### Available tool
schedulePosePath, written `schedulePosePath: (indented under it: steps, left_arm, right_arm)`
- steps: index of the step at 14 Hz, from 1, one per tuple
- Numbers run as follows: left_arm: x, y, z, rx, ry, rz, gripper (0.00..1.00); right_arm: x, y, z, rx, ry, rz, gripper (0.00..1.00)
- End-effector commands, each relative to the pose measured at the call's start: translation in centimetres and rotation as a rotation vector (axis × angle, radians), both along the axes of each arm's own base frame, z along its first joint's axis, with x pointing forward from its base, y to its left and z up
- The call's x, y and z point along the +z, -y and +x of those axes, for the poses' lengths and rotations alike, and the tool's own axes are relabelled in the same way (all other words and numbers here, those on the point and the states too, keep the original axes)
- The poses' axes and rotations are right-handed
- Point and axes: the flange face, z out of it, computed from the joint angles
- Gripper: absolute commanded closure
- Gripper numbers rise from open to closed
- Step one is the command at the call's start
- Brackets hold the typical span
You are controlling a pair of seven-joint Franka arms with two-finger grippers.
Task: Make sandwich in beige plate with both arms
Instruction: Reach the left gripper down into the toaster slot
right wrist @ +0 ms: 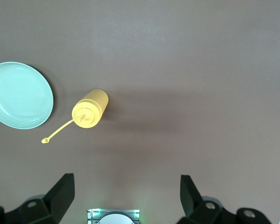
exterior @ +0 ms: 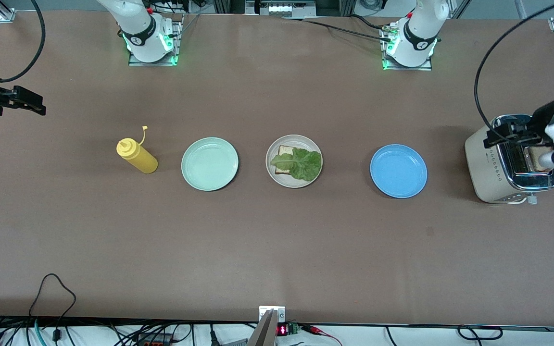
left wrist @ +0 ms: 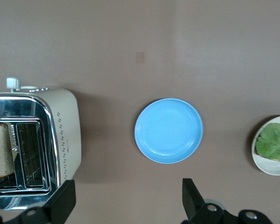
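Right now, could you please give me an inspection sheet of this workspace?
Surface: brown table, bare around the items.
Job's things: beige plate holds bread slice under lettuce; second slice in toaster.
Clutter: mustard bottle, green plate, blue plate.
Grippers: left gripper open over toaster; right gripper open, waiting at its table end.
Cables: along front edge.
Surroundings: white robot arms at back edge, gear beyond front edge.

Green lettuce [exterior: 301,164] on beige plate [exterior: 277,175]; yellow bottle [exterior: 137,155]
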Motion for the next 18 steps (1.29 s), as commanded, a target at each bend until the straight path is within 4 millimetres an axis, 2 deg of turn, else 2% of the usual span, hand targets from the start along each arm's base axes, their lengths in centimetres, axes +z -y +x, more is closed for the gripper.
schedulePosePath:
  steps: [1,3,4,6,8,10,12,16,18]
  left_arm:
    - [-2.2,-8.2,0.1,0.117,-0.034,0.004,0.00]
    - [-3.7,-13.6,0.1,0.142,-0.042,-0.013,0.00]
    - [-5.1,-16.1,0.1,0.112,-0.052,-0.031,0.00]
    - [-8.1,-19.8,-0.4,0.118,-0.086,-0.060,0.00]
    - [-9.0,-23.5,-1.3,0.108,-0.074,-0.035,0.00]
    - [-9.9,-24.6,-1.3,0.031,-0.064,-0.024,0.00]
    - [-10.2,-24.8,-1.5,0.013,-0.082,0.005,0.00]
    - [-13.4,-24.3,-2.0,-0.004,-0.153,-0.006,0.00]
    - [-14.0,-24.2,-2.3,-0.005,-0.173,-0.015,0.00]
  right_arm:
    - [-0.1,0.2,1.0,-0.011,0.025,0.014,0.00]
    - [-0.4,0.6,1.1,-0.017,0.022,0.013,0.00]
    - [-0.5,0.6,1.2,-0.017,0.022,0.013,0.00]
    - [-0.9,0.8,1.5,-0.022,0.016,0.013,0.00]
    - [-0.9,1.0,1.8,-0.034,0.035,0.044,0.00]
    - [-0.9,2.3,1.7,-0.097,0.043,0.104,0.00]
    - [-1.0,2.6,1.5,-0.112,0.029,0.095,0.00]
    - [-0.9,2.4,1.7,-0.093,0.042,0.091,0.00]
    - [-0.9,2.4,1.7,-0.096,0.042,0.089,0.00]
